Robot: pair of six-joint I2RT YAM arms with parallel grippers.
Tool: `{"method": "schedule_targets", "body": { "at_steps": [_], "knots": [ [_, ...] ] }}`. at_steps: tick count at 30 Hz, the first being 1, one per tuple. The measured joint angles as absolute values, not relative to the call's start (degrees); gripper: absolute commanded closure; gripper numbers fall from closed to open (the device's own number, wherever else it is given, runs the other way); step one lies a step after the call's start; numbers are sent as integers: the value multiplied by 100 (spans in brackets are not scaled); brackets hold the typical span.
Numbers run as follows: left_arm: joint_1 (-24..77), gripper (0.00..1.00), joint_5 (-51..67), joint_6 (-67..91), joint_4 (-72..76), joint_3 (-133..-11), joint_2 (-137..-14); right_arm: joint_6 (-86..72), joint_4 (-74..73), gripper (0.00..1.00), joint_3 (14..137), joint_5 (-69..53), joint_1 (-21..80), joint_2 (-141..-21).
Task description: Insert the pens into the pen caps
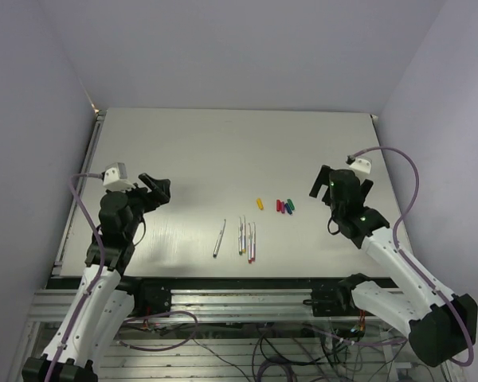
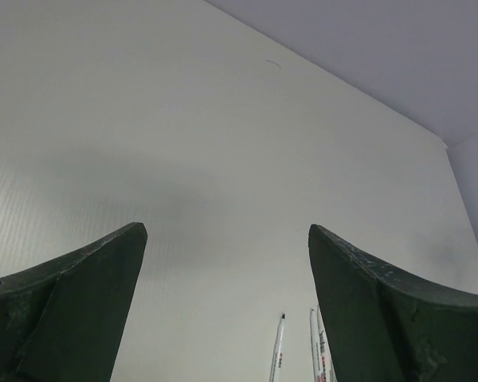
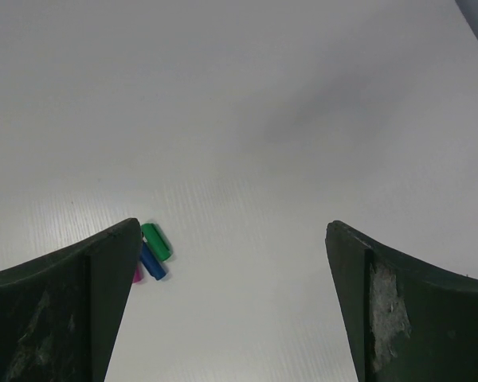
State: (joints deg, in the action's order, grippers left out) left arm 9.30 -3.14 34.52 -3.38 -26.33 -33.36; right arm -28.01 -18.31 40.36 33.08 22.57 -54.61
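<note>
Several slim whitish pens lie on the table near the front middle: one alone (image 1: 220, 237), the others side by side (image 1: 248, 239). Three pen ends show in the left wrist view (image 2: 277, 350). The caps lie in a row behind them: yellow (image 1: 260, 204), red (image 1: 280, 206), magenta (image 1: 284, 209), blue (image 1: 288, 211) and green (image 1: 291, 204). The right wrist view shows the green cap (image 3: 156, 241), the blue cap (image 3: 152, 262) and a sliver of magenta (image 3: 137, 275). My left gripper (image 1: 156, 185) (image 2: 223, 231) is open and empty, left of the pens. My right gripper (image 1: 342, 185) (image 3: 233, 227) is open and empty, right of the caps.
The white table (image 1: 239, 151) is walled by pale panels at the back and on both sides. Its front edge meets the metal frame (image 1: 223, 282) that carries the arm bases. Cables hang under the frame.
</note>
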Motion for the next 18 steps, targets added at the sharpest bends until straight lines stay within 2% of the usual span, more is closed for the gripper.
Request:
{"method": "schedule_targets", "body": {
  "at_steps": [6, 14, 18],
  "knots": [
    [1581, 6, -333, 3315, -257, -2633, -3483, -2757, -1660, 0, 3693, 3179, 2257, -4884],
    [3514, 6, -884, 3192, -126, -2633, -4152, -2849, -1343, 0, 3474, 3087, 2239, -4473],
    [3820, 6, -1024, 3194, -113, -2633, -4453, -2893, -1354, 0, 3474, 3076, 2209, -4517]
  ]
}}
